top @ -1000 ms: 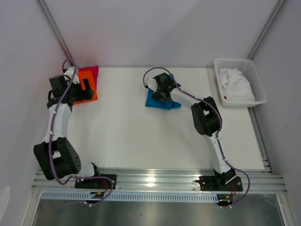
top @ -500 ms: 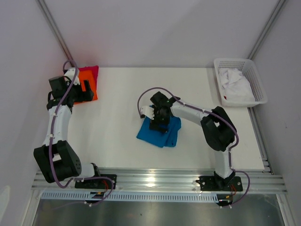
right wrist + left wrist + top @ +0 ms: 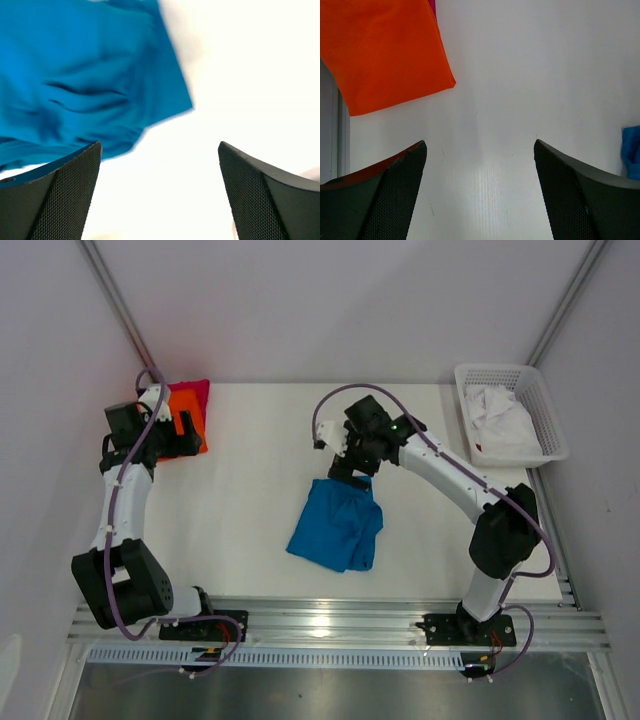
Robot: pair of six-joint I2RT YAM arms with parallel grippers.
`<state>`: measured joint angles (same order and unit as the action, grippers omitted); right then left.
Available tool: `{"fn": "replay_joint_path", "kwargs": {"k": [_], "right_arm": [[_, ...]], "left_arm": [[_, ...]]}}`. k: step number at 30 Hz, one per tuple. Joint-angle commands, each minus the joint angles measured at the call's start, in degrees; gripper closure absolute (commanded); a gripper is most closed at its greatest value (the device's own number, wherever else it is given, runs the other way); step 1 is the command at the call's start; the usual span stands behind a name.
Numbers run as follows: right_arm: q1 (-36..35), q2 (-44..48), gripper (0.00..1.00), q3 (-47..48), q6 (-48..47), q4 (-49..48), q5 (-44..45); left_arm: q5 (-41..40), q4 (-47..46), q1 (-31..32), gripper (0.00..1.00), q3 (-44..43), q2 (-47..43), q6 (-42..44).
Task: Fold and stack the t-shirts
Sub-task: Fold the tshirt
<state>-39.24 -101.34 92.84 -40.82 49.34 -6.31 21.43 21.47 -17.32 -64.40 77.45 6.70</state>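
Observation:
The bright blue t-shirt (image 3: 337,525) lies crumpled near the middle of the table; it fills the upper left of the right wrist view (image 3: 85,75), and a sliver shows in the left wrist view (image 3: 632,150). My right gripper (image 3: 352,470) is open and empty just beyond the shirt's far edge. The orange t-shirt (image 3: 180,418) lies folded at the far left on the pinkish-red t-shirt (image 3: 196,390); the orange one also shows in the left wrist view (image 3: 380,50). My left gripper (image 3: 186,430) is open and empty at the orange shirt's near edge.
A white lattice basket (image 3: 545,410) holding white cloth stands at the far right corner of the white table (image 3: 250,490). Slanted metal frame posts rise behind both back corners. An aluminium rail runs along the table's near edge.
My right gripper dragged the blue shirt from the far middle toward the near side, let it go, and moved back and up. The shirt now lies spread wider. The left arm barely moved.

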Motion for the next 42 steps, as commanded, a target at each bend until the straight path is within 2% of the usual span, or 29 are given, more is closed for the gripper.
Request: {"fn": "replay_joint_path", "kwargs": {"k": [1,5,8,9,11,13,14,19,26,28,29,31,32,35,42], "right_arm": [[2.94,0.09,0.01,1.73,0.30,1.97,3.94],[2.95,1.49,0.01,4.01,0.13,9.35,-9.38],[1.37,2.11,0.01,0.87,-0.22,10.34,-13.72],[0.06,2.11,0.01,-0.97,-0.14,9.03,-13.56],[-1.18,1.33,0.08,-4.23,0.12,6.21,-12.68],[-2.33,-0.87,0.18,-4.33,0.74,6.47,-15.56],[-2.85,-1.49,0.19,-4.51,1.00,6.38,-16.19],[-5.40,-4.21,0.20,-7.41,1.09,0.85,-9.62],[-5.14,-6.59,0.23,-7.32,1.18,-1.44,-7.58],[-4.79,-7.20,0.31,-7.23,1.53,-1.70,-8.10],[-4.53,-7.47,0.45,-6.97,1.70,-1.44,-8.46],[-3.91,-8.17,0.63,-6.00,2.06,-0.92,-9.25],[-3.65,-8.52,0.79,-5.57,2.15,-0.31,-9.42],[-2.68,-9.23,1.00,-4.16,2.50,0.84,-9.86],[0.74,-7.47,1.00,-2.84,3.46,2.25,-10.22]], "left_arm": [[1.68,0.15,0.89,0.10,-1.34,-2.04,0.95],[1.68,0.23,0.97,0.10,-1.34,-1.95,1.12],[2.12,0.15,1.15,0.10,-1.43,-1.69,1.04],[2.21,0.06,1.32,0.10,-1.43,-1.51,0.86],[2.30,0.15,1.59,0.10,-1.69,-1.07,0.69],[2.39,0.23,2.20,0.10,-1.78,-1.07,0.60],[2.39,0.23,2.38,0.10,-1.78,-1.16,0.77],[1.95,0.23,2.82,0.10,-1.69,-1.16,1.21],[2.04,-0.20,2.82,0.10,-0.73,-0.90,1.39],[2.04,-0.38,2.82,0.10,-0.37,-0.72,1.39],[1.95,-0.55,2.91,0.10,-0.20,-0.81,1.39],[1.86,-0.47,2.91,0.10,-0.11,-0.72,1.39],[1.86,-0.47,2.91,0.10,-0.11,-0.63,1.47],[1.69,-0.56,2.91,0.10,-0.11,-0.55,1.39],[1.51,-0.56,3.52,0.10,-0.55,-0.11,1.21]]}}
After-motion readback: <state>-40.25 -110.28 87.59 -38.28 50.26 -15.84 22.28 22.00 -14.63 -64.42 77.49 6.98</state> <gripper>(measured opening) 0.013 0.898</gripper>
